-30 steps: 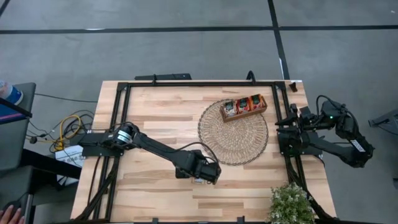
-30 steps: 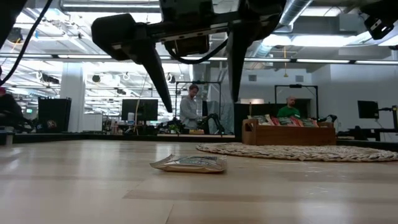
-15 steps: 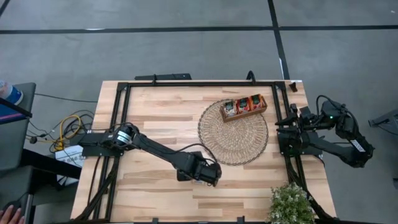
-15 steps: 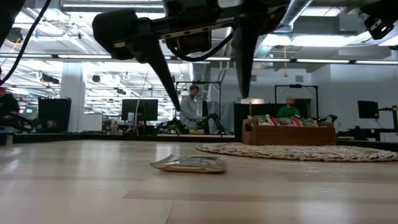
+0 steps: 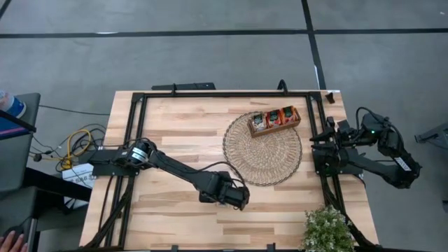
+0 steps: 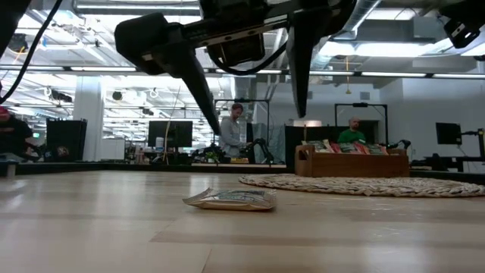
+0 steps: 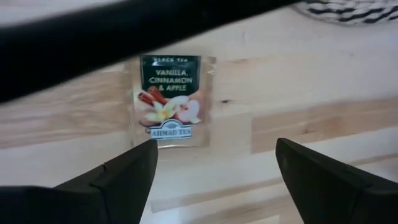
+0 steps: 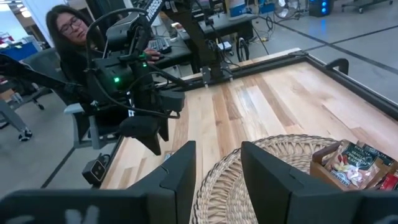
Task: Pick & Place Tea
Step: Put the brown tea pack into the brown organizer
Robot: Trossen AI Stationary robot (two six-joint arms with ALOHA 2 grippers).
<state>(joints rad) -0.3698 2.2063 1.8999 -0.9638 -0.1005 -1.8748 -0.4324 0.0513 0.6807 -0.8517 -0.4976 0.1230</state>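
One pale tea sachet (image 7: 171,99) with a dark green band and a printed picture lies flat on the wooden table (image 5: 175,119), near its front middle. It also shows in the low view as the sachet (image 6: 231,199). My left gripper (image 6: 258,125) hovers open above it, fingers pointing steeply down and well clear of it; in the left wrist view the gripper (image 7: 216,144) has the sachet just beyond its fingertips. In the high view the left gripper (image 5: 234,196) hides the sachet. My right gripper (image 8: 217,149) waits at the table's right edge, open with a narrow gap and nothing between its fingers.
A round wicker mat (image 5: 262,150) lies right of centre, with a wooden tray (image 5: 274,120) of more sachets on its far part. A potted plant (image 5: 327,229) stands at the near right corner. A black frame (image 5: 140,94) runs along the table's edges. A person (image 8: 68,31) sits beyond the table.
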